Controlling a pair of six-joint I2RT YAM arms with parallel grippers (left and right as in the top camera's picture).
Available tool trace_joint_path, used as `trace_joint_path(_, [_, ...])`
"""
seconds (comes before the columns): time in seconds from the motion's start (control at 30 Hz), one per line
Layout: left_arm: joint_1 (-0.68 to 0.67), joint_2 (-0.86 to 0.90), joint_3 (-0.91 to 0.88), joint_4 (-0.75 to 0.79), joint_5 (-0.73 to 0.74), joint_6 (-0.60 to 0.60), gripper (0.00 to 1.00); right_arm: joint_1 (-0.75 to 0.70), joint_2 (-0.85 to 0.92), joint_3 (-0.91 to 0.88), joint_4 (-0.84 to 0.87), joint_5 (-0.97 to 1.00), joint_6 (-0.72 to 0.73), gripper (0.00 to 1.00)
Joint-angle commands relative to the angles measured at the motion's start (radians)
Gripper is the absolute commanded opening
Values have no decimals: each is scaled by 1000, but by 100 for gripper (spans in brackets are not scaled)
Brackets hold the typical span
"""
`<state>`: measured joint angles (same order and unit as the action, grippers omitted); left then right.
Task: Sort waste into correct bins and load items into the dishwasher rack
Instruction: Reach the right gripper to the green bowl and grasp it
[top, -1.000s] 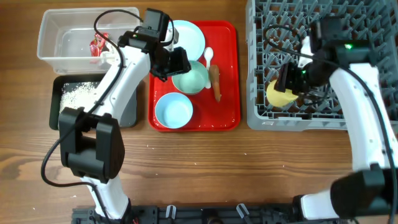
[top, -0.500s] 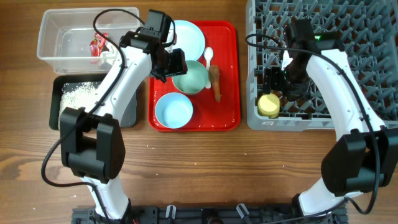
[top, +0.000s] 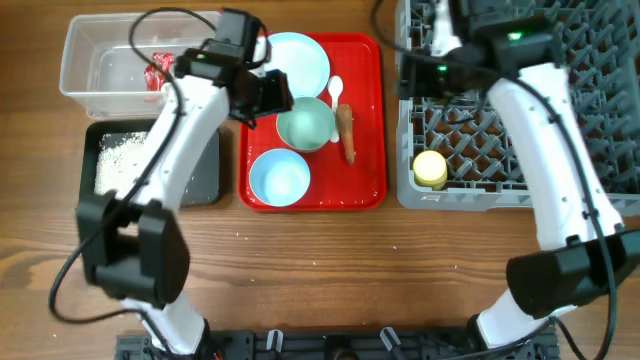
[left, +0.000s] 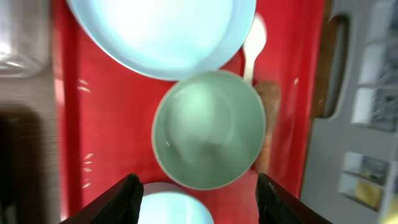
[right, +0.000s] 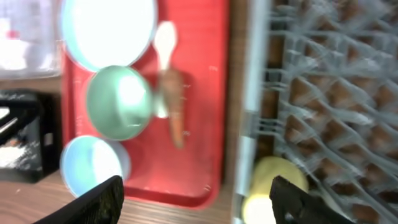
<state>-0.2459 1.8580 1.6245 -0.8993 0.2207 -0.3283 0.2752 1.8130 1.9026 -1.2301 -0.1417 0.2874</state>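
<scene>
Well, the left pincer (left: 198, 190) hangs partly open and empty just above the pale green-white bowl (left: 208, 127) on the red tray (left: 62, 124). The right pincer (right: 196, 186) gapes empty too. Below it, off beside one finger, the yellow cup (right: 273, 186) sits in the dishwasher rack (right: 323, 93).

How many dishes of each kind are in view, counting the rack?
Plates: 1, light-blue plate on red tray
Bowls: 2, light-blue bowl, pale green bowl, both on tray
Cups: 1, yellow cup in dishwasher rack
Spoons: 1, white spoon on tray
Total: 5
</scene>
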Motion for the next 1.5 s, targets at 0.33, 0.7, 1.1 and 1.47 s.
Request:
trace_joint_path(0.33, [187, -138, 14, -108, -69, -159, 59, 210, 278, 15, 149, 0, 169, 66])
trace_joint_path(0.7, [221, -135, 14, -112, -107, -151, 64, 237, 359, -18, 216, 17, 158, 57])
trace_joint_path(1.1, [221, -122, 14, -103, -145, -151, 67, 249, 360, -185, 380, 22, 134, 46])
trace_joint_path(1.47, [221, -122, 14, -112, -170, -151, 100, 249, 378, -207, 422, 30, 159, 11])
